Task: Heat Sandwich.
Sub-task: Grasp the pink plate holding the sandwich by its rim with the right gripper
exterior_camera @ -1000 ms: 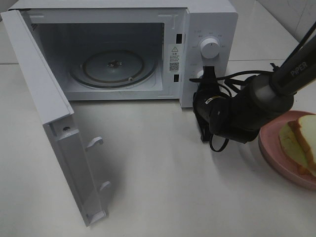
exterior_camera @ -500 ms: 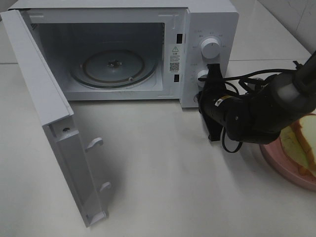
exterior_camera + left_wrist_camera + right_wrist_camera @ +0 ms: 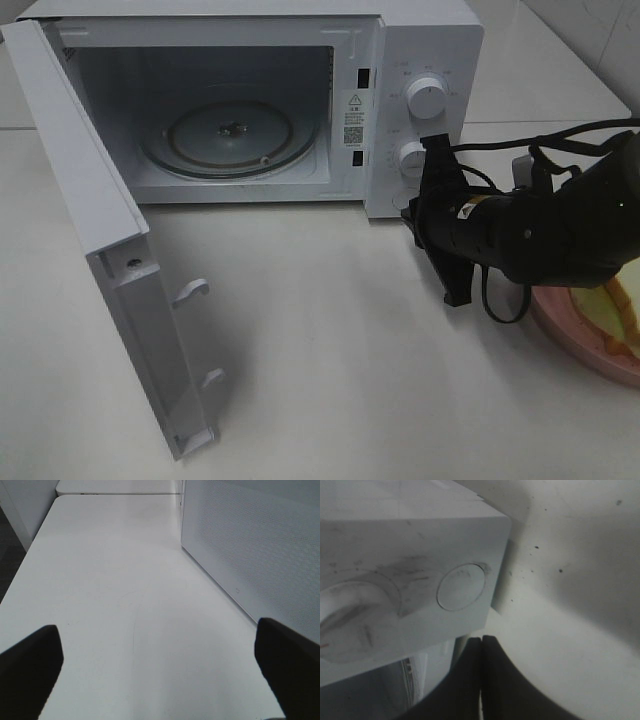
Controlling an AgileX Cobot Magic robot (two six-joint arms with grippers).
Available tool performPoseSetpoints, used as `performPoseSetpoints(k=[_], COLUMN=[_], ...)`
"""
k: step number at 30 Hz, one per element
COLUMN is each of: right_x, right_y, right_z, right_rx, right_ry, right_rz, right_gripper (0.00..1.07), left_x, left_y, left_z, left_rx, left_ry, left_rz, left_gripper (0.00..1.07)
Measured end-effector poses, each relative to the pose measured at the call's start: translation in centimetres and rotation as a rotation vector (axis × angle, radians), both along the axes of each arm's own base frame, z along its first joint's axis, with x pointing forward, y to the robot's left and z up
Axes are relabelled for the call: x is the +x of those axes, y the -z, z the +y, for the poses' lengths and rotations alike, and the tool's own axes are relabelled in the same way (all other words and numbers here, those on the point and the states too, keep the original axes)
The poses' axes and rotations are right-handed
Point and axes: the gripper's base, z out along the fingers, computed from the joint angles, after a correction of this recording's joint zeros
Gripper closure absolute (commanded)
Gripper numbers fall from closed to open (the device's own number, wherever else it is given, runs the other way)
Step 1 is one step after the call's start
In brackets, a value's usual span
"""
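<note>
Open microwave point(image 3: 440, 45) with glass turntable point(image 3: 228, 138) inside; sandwich point(image 3: 612, 308) on pink plate point(image 3: 573, 343)

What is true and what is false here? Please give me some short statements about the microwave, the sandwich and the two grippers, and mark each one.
1. The door of the microwave stands open. True.
2. The sandwich lies on the turntable. False: it lies on the pink plate, outside the microwave.
3. The right gripper has its jaws shut, holding nothing. True.
4. The left gripper has its jaws shut. False: they are wide open above the table.
</note>
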Motion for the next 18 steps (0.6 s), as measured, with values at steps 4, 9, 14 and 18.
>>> performPoseSetpoints(k=[4,9,14,18], right_x=[-1.1,-2.1,-3.1,-3.9], right_y=[-0.6,-1.9,-3.1,-4.0], right_z=[-0.1,-0.2,-0.2,-0.3], right_rx=[-0.048,-0.131,-0.238,-0.346], right_ry=[-0.071,-0.179,-0.326,-0.472], right_rz=[0.056,0.093,0.118,0.123], right_gripper=[1.06,1.05,1.05,1.03], left_x=[0.0,0.0,0.0,0.0], left_y=[0.0,0.0,0.0,0.0], left_z=[0.0,0.0,0.0,0.0], left_rx=[0.0,0.0,0.0,0.0], left_ry=[0.0,0.0,0.0,0.0], left_rz=[0.0,0.0,0.0,0.0], left_gripper=[0.03,0.03,0.03,0.03])
